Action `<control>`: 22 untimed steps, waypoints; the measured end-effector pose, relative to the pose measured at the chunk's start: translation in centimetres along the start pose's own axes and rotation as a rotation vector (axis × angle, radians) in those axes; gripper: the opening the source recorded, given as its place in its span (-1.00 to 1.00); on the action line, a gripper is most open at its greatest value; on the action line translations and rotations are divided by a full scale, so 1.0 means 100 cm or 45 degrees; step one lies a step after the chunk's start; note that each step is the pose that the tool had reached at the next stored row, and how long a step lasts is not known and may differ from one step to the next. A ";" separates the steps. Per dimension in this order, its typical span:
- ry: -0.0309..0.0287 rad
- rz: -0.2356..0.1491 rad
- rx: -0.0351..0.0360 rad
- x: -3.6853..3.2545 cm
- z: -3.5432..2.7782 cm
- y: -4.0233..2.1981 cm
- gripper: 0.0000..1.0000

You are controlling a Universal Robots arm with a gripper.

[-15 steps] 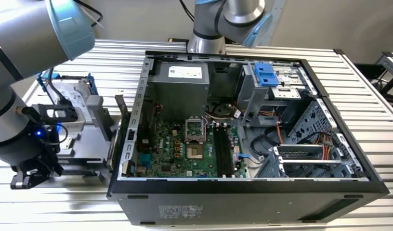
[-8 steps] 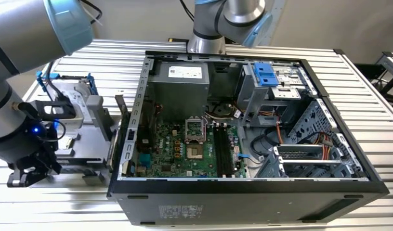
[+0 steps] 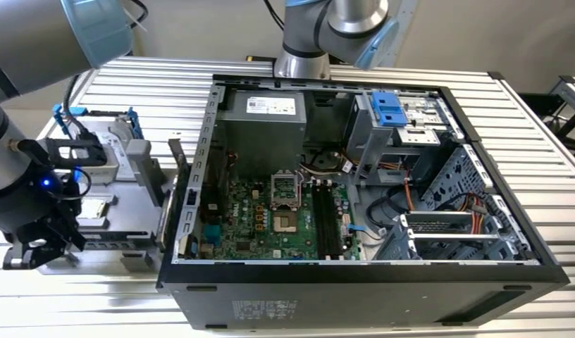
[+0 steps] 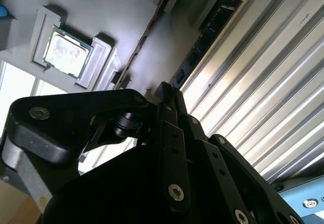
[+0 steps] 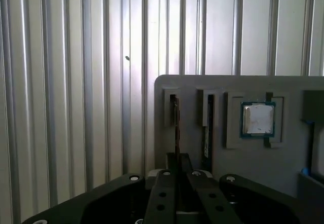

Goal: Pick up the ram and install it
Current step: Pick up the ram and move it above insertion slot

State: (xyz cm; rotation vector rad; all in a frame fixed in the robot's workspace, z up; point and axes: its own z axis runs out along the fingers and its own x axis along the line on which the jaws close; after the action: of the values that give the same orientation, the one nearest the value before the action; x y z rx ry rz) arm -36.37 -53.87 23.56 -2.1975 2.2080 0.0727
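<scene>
At the lower left of the exterior view, you found the gripper (image 5: 177, 159) over the grey tray (image 5: 288, 163). Its jaws were pinching the ram (image 5: 176, 125), which hung on edge just above a tray slot. A second stick (image 5: 207, 127) stood just beside it, and a processor (image 5: 258, 118) lay near.

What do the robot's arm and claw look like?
The arm has grey metal tubes with light blue joint caps. Black cables run at its wrist, where a small blue light glows. The claw is black, with jointed links and silver screws.
</scene>
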 end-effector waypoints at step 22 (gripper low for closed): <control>0.0463 0.000 0.0199 -0.0015 -0.0284 0.0008 -1.00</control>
State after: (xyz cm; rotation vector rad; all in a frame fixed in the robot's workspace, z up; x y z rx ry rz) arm -36.41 -53.87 26.41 -2.2082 2.2193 0.0156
